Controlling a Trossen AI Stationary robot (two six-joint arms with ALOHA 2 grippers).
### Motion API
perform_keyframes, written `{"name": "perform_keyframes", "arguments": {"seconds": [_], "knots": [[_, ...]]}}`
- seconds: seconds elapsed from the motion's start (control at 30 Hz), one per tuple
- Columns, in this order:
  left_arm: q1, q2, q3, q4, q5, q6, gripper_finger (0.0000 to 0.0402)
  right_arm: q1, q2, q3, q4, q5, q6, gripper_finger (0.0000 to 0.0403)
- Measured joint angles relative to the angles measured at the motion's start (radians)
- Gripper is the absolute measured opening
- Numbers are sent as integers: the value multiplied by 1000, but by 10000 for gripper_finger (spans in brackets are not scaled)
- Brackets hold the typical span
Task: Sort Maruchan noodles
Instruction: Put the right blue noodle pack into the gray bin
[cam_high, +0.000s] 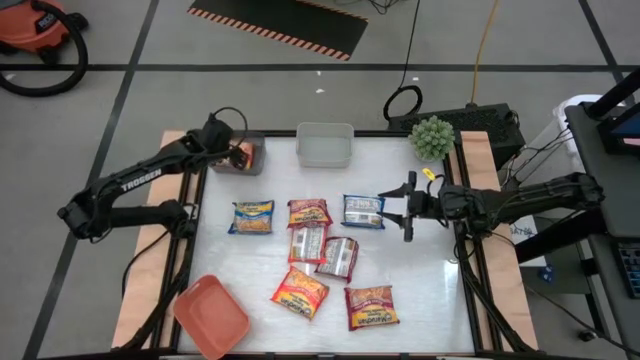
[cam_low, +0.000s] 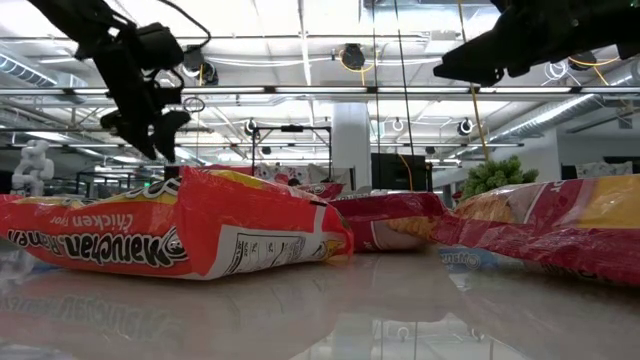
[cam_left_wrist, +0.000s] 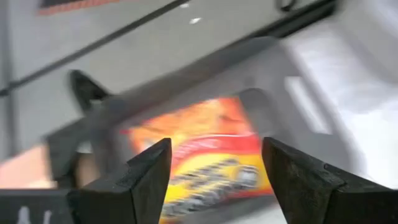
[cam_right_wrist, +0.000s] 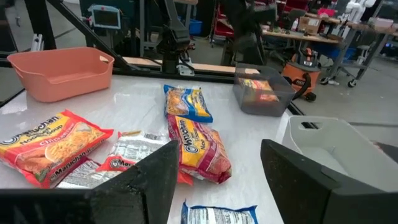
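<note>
Orange packet (cam_low: 170, 235) lies frontmost (left pincer (cam_high: 238, 155) open above grey bin (cam_high: 247, 158)).

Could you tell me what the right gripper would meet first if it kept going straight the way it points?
The right gripper, open, points across the table toward the left side. First in that line is probably the blue-and-white noodle packet just ahead of its fingertips, though the gripper may be high enough to pass over it.

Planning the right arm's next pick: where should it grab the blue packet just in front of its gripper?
Probably from above, across the narrow middle of the blue packet. It lies flat, clear of the red packet beside it, and the open right gripper is already next to it.
</note>
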Motion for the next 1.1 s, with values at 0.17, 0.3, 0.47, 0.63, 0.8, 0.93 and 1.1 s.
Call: {"name": "perform_keyframes", "arguments": {"seconds": [0.17, 0.3, 0.47, 0.63, 0.8, 0.93, 1.1], "knots": [[-149, -67, 0, 22, 49, -99, 255, 0, 25, 0, 1, 78, 9, 219], [-291, -115, 0, 51, 49, -110, 255, 0, 52, 0, 12, 142, 13, 219], [-463, -136, 0, 90, 38, -98, 255, 0, 102, 2, 96, 145, 115, 219], [-571, -133, 0, 151, 32, -16, 255, 2, 186, 57, 62, 63, 166, 219], [-638, -132, 0, 217, 33, 11, 255, 3, 289, 160, -173, 48, 177, 219], [-678, -132, 0, 257, 33, 44, 255, 3, 367, 212, -274, 44, 216, 219], [-710, -132, 1, 265, 40, 59, 255, 45, 425, 240, -368, 44, 187, 219]]}}
